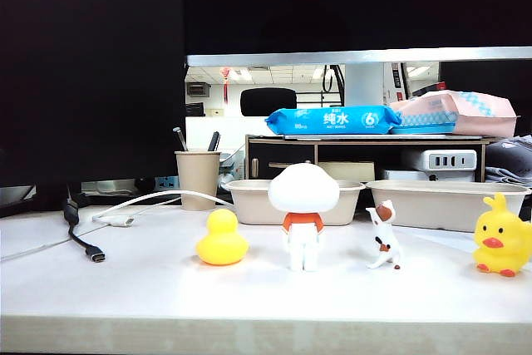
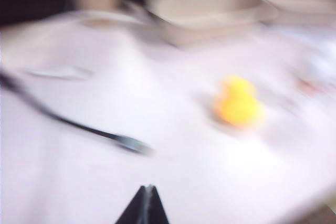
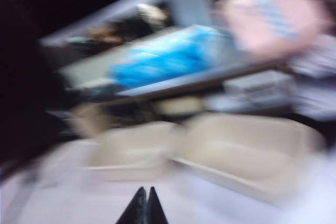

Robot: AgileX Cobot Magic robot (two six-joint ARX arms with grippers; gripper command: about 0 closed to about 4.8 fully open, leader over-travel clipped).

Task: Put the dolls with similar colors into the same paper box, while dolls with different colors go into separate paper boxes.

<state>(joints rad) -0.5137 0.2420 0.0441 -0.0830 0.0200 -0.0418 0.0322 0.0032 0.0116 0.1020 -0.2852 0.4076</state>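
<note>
Four dolls stand in a row on the white table in the exterior view: a yellow duck (image 1: pixel 222 239) at the left, a white round-headed figure with an orange collar (image 1: pixel 303 214), a small white animal with brown patches (image 1: pixel 385 235), and a second yellow duck (image 1: pixel 500 237) at the right edge. Behind them sit two beige paper boxes, one in the middle (image 1: pixel 249 199) and one on the right (image 1: pixel 449 204). Neither gripper shows in the exterior view. My left gripper (image 2: pixel 148 188) is shut and empty, short of the left duck (image 2: pixel 237 103). My right gripper (image 3: pixel 145 190) is shut and empty, facing both paper boxes (image 3: pixel 236 150).
A tan paper cup (image 1: pixel 198 179) with pens stands at the back left. A black cable (image 1: pixel 81 234) and a white cable (image 1: pixel 150 201) lie on the left of the table. A low shelf (image 1: pixel 366 140) behind the boxes carries blue and pink wipe packs.
</note>
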